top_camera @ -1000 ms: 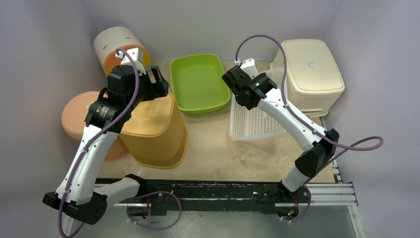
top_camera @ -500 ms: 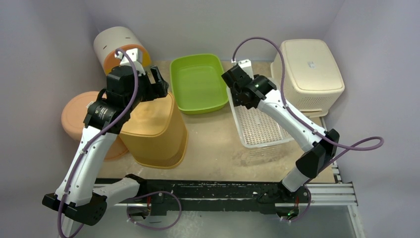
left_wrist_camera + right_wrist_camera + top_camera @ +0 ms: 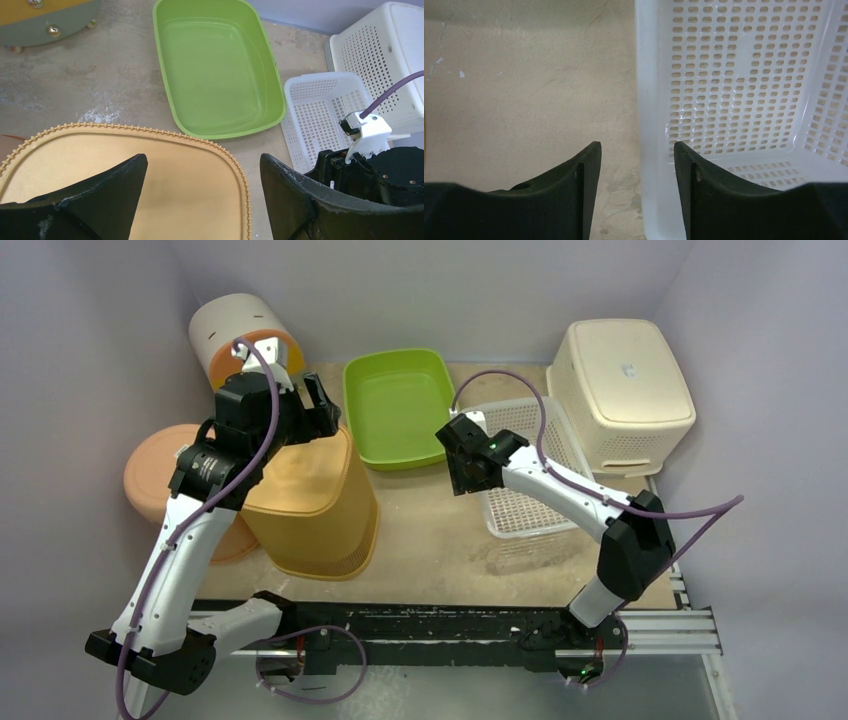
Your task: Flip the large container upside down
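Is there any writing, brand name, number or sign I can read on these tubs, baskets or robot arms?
No text can be read in any view.
Cream basket: a small mark on its upturned bottom, too small to read.
Green tub: no writing shows.
White basket: no writing shows.
Orange bin: no writing shows.

large container (image 3: 315, 502) | white perforated plastic basket, rounded-rectangular | stands upright: open top faces up | right of centre, between green tray (image 3: 400, 405) and cream basket
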